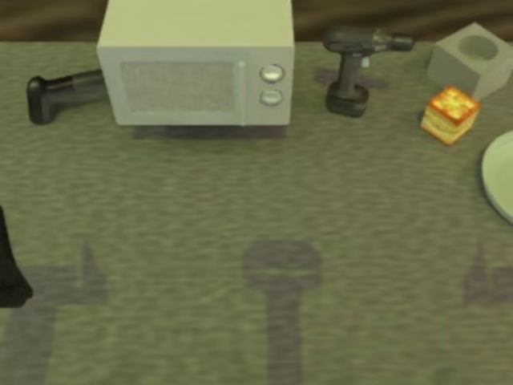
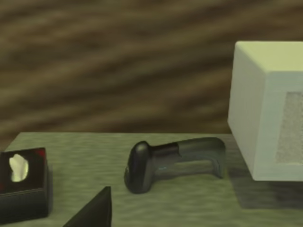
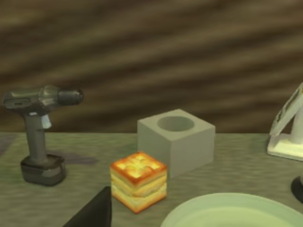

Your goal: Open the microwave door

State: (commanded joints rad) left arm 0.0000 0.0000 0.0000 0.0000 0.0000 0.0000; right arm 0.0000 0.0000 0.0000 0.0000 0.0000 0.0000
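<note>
Microwave (image 1: 196, 60): large cream-white oven at the rear of the counter (image 1: 256, 241), left of centre in the top view; two round silver knobs (image 1: 272, 85) stacked on the right of its front.
Microwave door (image 1: 180, 87): closed flush against the oven front, grey speckled mesh window facing forward; thin vertical bar handle (image 1: 243, 90) just left of the knobs.
Barcode scanner (image 1: 60, 92): dark, lying on its side just beside the microwave's left wall; also seen in the left wrist view (image 2: 173, 161).
Cordless drill (image 1: 353, 68): upright on its battery base, right of the microwave, apart from it.
Grey cube with round hole (image 1: 469, 60): rear right corner.
Layered orange block (image 1: 450, 115): just in front of the cube.
Pale plate (image 1: 501, 176): cut off by the right edge.
Tissue box (image 2: 23, 182): dark, left wrist view only.
Left arm: a dark part at the top view's left edge (image 1: 12, 269); state of fingers cannot be told.
Right arm: outside the top view; a dark tip only in its wrist view, fingers' state cannot be told.
</note>
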